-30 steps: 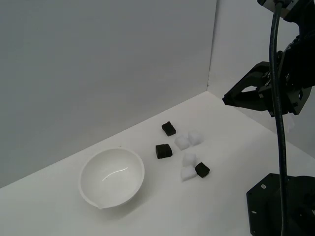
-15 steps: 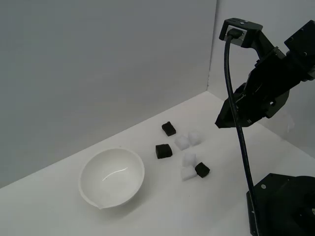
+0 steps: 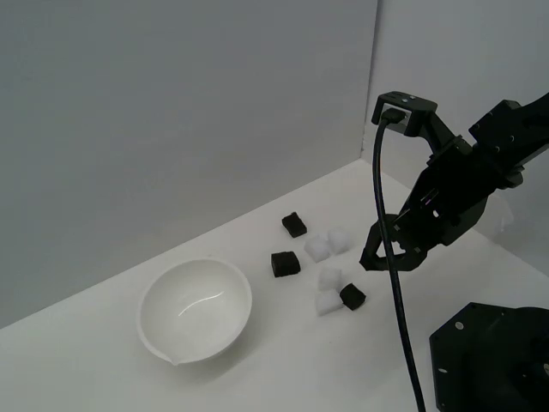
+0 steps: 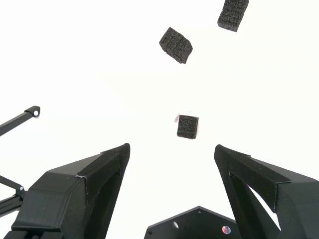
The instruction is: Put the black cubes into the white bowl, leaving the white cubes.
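White bowl [image 3: 196, 309] lower left of exterior frame. Black cubes [image 3: 285, 263] and white cubes [image 3: 318, 248] clustered centre frame, all outside bowl. Gripper [image 3: 384, 254] right of centre, jaws spread wide, nothing held.

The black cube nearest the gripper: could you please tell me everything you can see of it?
The black cube is small, matte and dark, with a coarse, foam-like texture and soft edges in the wrist view. It rests flat on the white table, with a white cube right beside it on the exterior view's left, apparently touching. The open gripper hangs above it, off to the exterior view's right, without contact. It lies outside the white bowl.
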